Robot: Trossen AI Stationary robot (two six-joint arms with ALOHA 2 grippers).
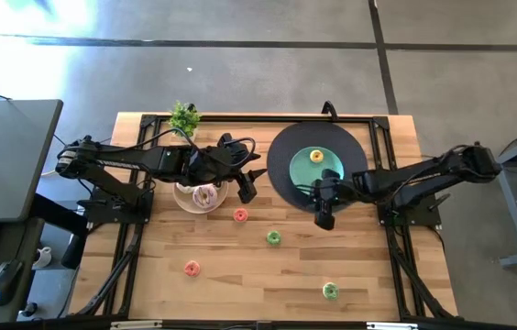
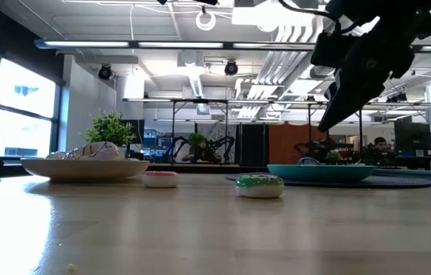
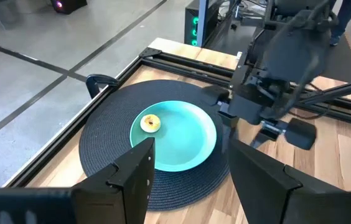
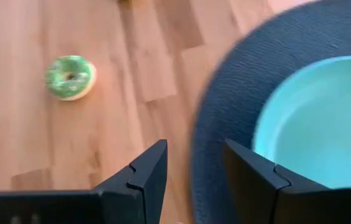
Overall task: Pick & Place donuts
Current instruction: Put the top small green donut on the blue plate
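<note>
My left gripper [image 1: 247, 188] is open and empty, just right of the beige plate [image 1: 185, 203], which holds a pink-white iced donut [image 1: 205, 195]. Its wrist view [image 3: 191, 155] looks toward the teal plate [image 3: 188, 140], where a yellow donut [image 3: 150, 123] lies. My right gripper [image 1: 324, 216] is open and empty above the near edge of the dark round mat [image 1: 281, 179]. Its wrist view [image 4: 194, 155] shows a green donut [image 4: 70, 76] lying flat on the wood. A red donut [image 1: 240, 215], a green one [image 1: 274, 237], a red-pink one [image 1: 192, 268] and a green-yellow one [image 1: 331, 291] lie on the table.
A small green plant [image 1: 183, 116] stands at the table's far edge behind the beige plate. A black frame [image 1: 240, 117] runs round the table's far part. In the low view the beige plate [image 2: 85, 168] is at the left and the teal plate [image 2: 322, 173] at the right.
</note>
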